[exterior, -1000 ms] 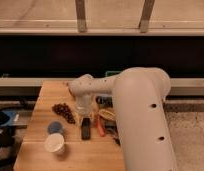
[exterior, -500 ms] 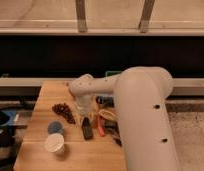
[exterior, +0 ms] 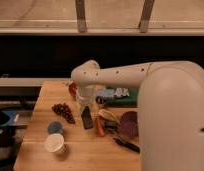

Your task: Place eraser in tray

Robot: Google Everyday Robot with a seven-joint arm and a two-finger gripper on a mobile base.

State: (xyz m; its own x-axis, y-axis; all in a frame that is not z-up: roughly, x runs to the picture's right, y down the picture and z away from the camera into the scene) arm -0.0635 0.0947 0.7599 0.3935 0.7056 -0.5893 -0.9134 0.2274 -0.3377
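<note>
Eraser [exterior: 87, 119] showing dark over tabletop [exterior: 80, 152], directly beneath pincer [exterior: 84, 103], outside tray [exterior: 127, 103]. Pincer hanging down from white arm, pointing at eraser; shut, but whether gripping eraser, cannot tell. Grapes [exterior: 63, 111] lying just left of eraser, orange-handled tool [exterior: 99, 126] lying just right. Purple bowl [exterior: 129, 122] sitting further right, in front of green tray. White cup [exterior: 55, 143] standing near front-left, well apart from eraser

Gripper [exterior: 85, 104] raised over light wooden bench [exterior: 80, 150], above small dark rectangular eraser [exterior: 87, 119]; shallow green plastic tray [exterior: 127, 103] to right; dark grape bunch [exterior: 62, 111] to left.
</note>
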